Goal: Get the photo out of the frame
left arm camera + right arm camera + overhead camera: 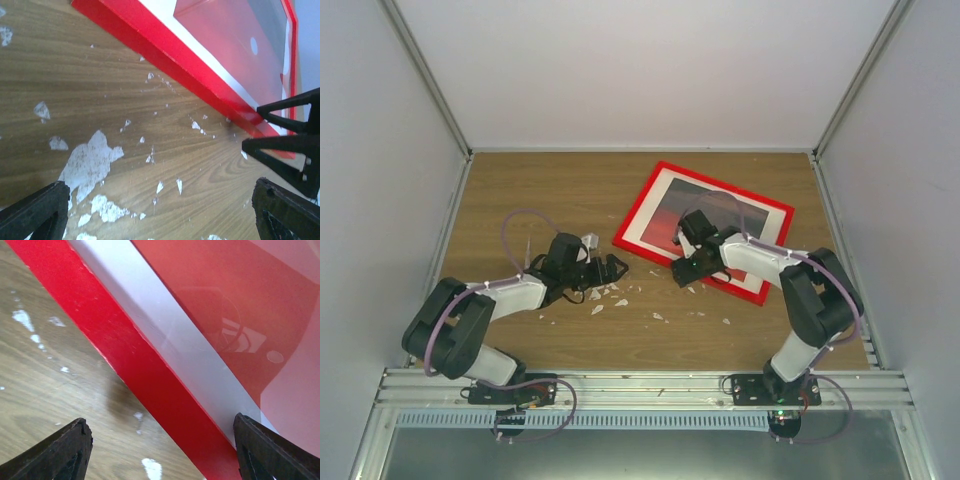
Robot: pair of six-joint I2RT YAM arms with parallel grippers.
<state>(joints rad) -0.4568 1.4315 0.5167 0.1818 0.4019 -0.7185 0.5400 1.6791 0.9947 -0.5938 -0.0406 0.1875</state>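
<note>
**Item: the frame (730,188), red, with the photo (230,30).** It is lying face up on the wooden surface (520,190), right of centre towards the far side.

**Progress:** nothing is showing as done yet. The photo is sitting inside the frame, bordered by the white mat (165,340) and apparently under glazing that is reflecting the rig. The frame has yet to be opened and the print lifted out.

**Right jaws:** standing well open, hanging over the frame's near edge and gripping nothing.

**Left jaws:** standing fully open and holding nothing, waiting low over the surface just beside the frame's left corner.

**Also present:** white flecks (620,300) lying scattered on the surface.

**Markings:** no brand, label or legible writing is showing anywhere.
</note>
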